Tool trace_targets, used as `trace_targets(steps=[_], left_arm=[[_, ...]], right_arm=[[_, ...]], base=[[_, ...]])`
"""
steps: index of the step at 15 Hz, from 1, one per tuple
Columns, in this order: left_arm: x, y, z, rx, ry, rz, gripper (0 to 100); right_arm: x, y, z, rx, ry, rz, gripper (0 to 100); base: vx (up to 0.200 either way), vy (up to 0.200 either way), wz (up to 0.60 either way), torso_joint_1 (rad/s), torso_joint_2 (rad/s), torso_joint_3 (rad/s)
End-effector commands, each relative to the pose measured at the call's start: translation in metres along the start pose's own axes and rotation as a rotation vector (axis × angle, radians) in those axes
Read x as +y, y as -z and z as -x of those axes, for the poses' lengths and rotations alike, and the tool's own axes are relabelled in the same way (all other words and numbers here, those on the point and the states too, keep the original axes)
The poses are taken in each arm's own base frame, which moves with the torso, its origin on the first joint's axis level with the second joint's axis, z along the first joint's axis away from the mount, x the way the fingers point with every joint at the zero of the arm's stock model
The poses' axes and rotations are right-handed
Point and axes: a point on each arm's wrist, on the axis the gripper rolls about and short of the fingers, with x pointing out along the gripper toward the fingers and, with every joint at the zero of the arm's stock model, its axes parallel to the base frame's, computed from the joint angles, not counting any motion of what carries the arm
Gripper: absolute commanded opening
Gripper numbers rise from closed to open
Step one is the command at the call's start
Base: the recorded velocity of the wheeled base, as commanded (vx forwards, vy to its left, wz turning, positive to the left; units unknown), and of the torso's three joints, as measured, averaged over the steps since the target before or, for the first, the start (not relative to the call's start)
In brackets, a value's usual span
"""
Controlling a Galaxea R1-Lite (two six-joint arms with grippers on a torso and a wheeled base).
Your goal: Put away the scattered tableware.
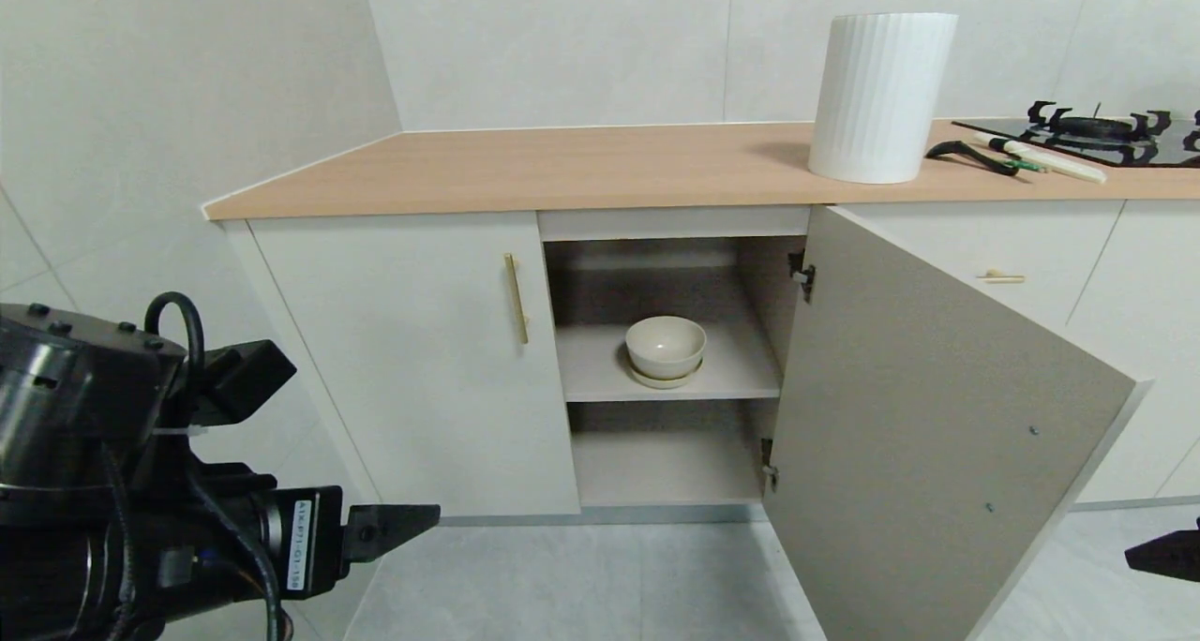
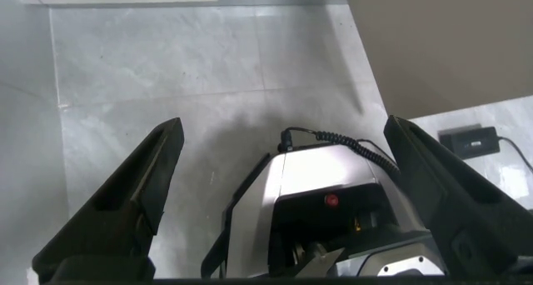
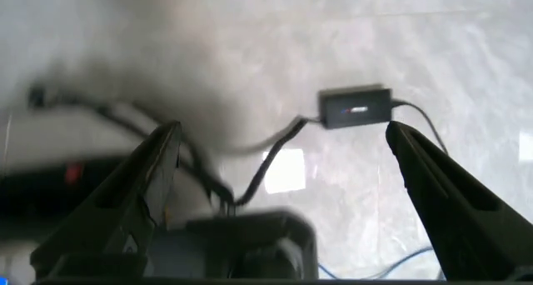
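Observation:
A cream bowl sits on a matching plate on the upper shelf of the open cabinet. My left gripper hangs low at the near left, well clear of the cabinet, pointing down at the grey floor; it is open with nothing between its fingers. My right gripper is low at the near right, its dark tip showing at the head view's edge. It is open too and holds nothing.
The cabinet's right door stands swung out towards me; the left door is closed. On the wooden counter stand a tall white ribbed container, utensils and a gas hob. A black adapter with cables lies on the floor.

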Motion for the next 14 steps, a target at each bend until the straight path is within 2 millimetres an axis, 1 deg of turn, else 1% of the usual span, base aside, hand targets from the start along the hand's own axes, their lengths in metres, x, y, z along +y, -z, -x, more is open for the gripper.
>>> trace_targets(steps=[1, 3, 6, 11, 12, 13, 14], left_arm=[[0.0, 0.0, 0.0, 0.001, -0.001, 0.002, 100], [0.0, 0.0, -0.001, 0.003, -0.002, 0.0, 100], [0.0, 0.0, 0.0, 0.001, -0.001, 0.0, 100], [0.0, 0.0, -0.001, 0.003, -0.002, 0.0, 100], [0.0, 0.0, -0.001, 0.003, -0.002, 0.0, 100], [0.0, 0.0, -0.001, 0.003, -0.002, 0.0, 100], [0.0, 0.0, -0.001, 0.003, -0.002, 0.0, 100]], right_arm=[[-0.011, -0.011, -0.015, 0.011, 0.059, -0.071, 100], [-0.022, -0.02, -0.024, -0.005, 0.102, -0.142, 100], [-0.03, -0.038, -0.047, -0.061, 0.128, -0.215, 100], [-0.028, -0.047, -0.07, -0.095, 0.125, -0.25, 100], [-0.027, -0.049, -0.078, -0.106, 0.123, -0.252, 100], [-0.027, -0.049, -0.078, -0.106, 0.123, -0.252, 100], [-0.022, -0.049, -0.086, -0.11, 0.111, -0.252, 100]], base=[[0.0, 0.0, 0.0, 0.0, 0.0, 0.0], [0.0, 0.0, 0.0, 0.0, 0.0, 0.0], [0.0, 0.0, 0.0, 0.0, 0.0, 0.0], [0.0, 0.0, 0.0, 0.0, 0.0, 0.0], [0.0, 0.0, 0.0, 0.0, 0.0, 0.0], [0.0, 0.0, 0.0, 0.0, 0.0, 0.0], [0.0, 0.0, 0.0, 0.0, 0.0, 0.0]])
